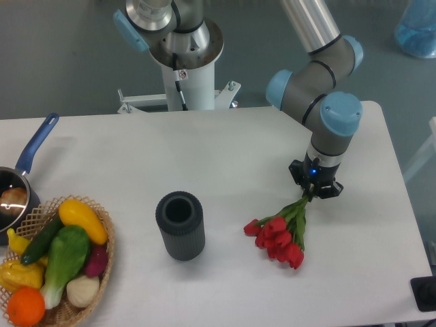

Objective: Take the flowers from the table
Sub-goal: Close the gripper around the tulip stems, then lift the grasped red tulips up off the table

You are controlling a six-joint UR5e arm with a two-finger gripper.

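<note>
Claw (315, 191): clenched on the green stem ends of the flowers, jaws drawn close together, pointing down at the counter's right side.
Flowers (281, 232): red tulip buds with green stems and leaves, right of centre on the counter; stems run up and right into the claw, buds fan out down and left. Whether the buds touch the surface I cannot tell.
Counter (225, 163): white, with rounded corners; it carries everything below.
Cylinder (180, 225): dark, ribbed, upright, open at the top; the inside looks dark and nothing shows in it. It stands left of the flowers, apart from them.
Basket (102, 262): wicker, at the lower left corner, partly cut off by the frame. It holds a yellow squash, a dark green cucumber, a pale green leafy vegetable, a purple piece, a whitish bulb, an orange and more yellow pieces.
Pan (20, 187): dark, blue handle pointing up and right, at the left edge just behind the basket; something pale brown lies inside, too cut off to name.
</note>
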